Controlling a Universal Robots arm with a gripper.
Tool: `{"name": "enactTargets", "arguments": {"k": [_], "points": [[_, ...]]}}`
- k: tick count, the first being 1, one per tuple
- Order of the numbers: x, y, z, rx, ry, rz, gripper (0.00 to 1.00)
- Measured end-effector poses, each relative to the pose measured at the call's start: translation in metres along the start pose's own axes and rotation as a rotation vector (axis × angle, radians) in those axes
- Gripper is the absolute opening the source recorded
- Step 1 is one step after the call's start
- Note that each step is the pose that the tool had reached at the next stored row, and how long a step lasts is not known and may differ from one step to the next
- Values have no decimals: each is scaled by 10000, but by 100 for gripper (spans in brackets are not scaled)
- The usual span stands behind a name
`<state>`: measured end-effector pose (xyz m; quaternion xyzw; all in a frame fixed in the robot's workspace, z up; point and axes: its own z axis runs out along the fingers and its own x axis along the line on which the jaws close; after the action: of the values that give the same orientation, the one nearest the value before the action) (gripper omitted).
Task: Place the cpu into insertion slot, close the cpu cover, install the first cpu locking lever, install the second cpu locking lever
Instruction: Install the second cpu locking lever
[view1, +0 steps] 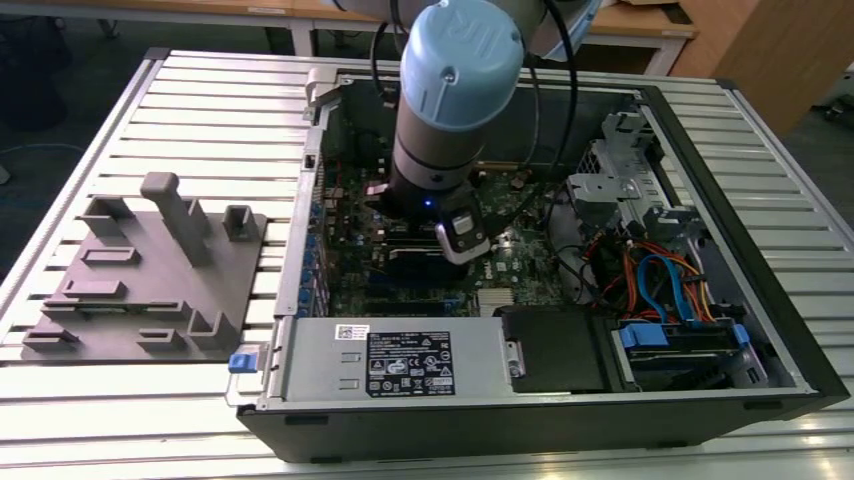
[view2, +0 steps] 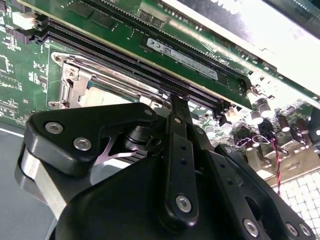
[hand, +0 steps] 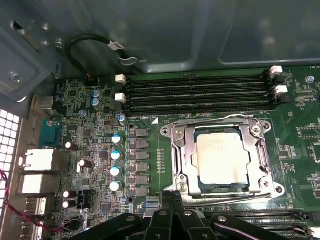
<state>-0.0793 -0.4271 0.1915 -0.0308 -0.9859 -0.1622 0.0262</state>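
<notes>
Two steps look done — your cpu (hand: 222, 157) sits in the insertion slot (hand: 176, 150) under the closed cpu cover (hand: 257, 165) (levers pending); gripper (view2: 172, 102), fingers pinched together empty, hovers beside it.

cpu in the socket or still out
In. In the first wrist view the cpu lies flat inside the insertion slot, its silver top showing through the square opening of the cpu cover closed around it.

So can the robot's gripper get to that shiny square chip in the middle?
Probably yes. The gripper sits right beside the flat silver-grey square chip, which lies inside the silvery metal cover frame with its top bare and nothing lying over it.
</notes>
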Motion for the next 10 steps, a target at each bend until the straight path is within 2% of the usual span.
{"name": "enactTargets", "arguments": {"k": [10], "points": [[12,-15,46,-87,7,-3,10]]}}
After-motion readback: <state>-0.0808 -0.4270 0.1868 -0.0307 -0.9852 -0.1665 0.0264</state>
